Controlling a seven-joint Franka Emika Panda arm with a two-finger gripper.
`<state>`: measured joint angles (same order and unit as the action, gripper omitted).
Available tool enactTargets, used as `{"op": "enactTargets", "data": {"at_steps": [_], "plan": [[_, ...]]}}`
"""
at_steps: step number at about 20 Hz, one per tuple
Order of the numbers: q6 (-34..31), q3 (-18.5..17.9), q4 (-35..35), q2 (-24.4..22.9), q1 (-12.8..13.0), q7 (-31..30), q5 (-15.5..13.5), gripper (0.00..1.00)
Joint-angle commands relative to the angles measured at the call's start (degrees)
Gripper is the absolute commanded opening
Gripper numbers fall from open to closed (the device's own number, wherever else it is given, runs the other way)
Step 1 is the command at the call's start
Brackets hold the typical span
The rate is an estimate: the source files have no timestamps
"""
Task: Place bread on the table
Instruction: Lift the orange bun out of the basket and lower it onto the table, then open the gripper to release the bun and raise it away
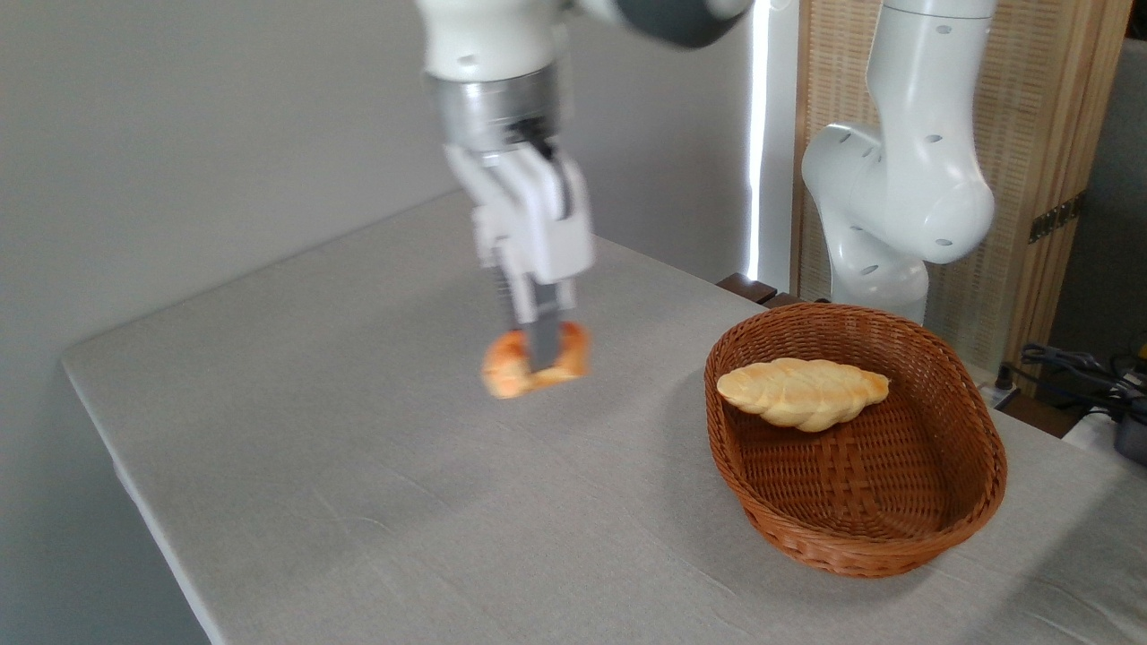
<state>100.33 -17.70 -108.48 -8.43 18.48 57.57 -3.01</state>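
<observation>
We see the end effector [538, 345] pointing straight down over the middle of the worktop [358, 502], its fingers closed on the bread [511, 369], a small orange-golden bun. The bun and the lower part of the arm are blurred, and the bun hangs well above the cloth; a faint shadow lies on the worktop just below and to its right. The bun sits well apart from the wicker basket [896, 546], which stands toward the worktop's right edge. Inside the basket, against its far wall, we see a pale braided loaf [802, 392] lying on its side. The rest of the basket floor is bare. The arm's white base [896, 197] rises behind the basket, beyond the worktop's far edge.
</observation>
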Motion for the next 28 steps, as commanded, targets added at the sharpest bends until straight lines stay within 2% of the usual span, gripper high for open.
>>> {"op": "enactTargets", "data": {"at_steps": [1,3,6,23,26,27,28], "plan": [[7.14,5.11,2.14,7.45,0.67,-12.81,-4.64,0.34],[11.01,8.20,1.96,11.49,0.94,-16.25,-4.64,0.75],[15.50,10.05,1.79,14.76,1.29,-21.35,-4.73,0.98],[15.95,11.20,0.29,14.41,0.68,-21.98,-4.64,1.00],[15.68,11.28,0.55,11.70,-1.42,-21.71,-4.46,1.00],[15.25,11.98,0.64,10.03,-2.83,-21.71,-4.29,1.00],[14.37,13.64,0.73,8.28,-5.80,-21.63,-4.11,1.00]]}}
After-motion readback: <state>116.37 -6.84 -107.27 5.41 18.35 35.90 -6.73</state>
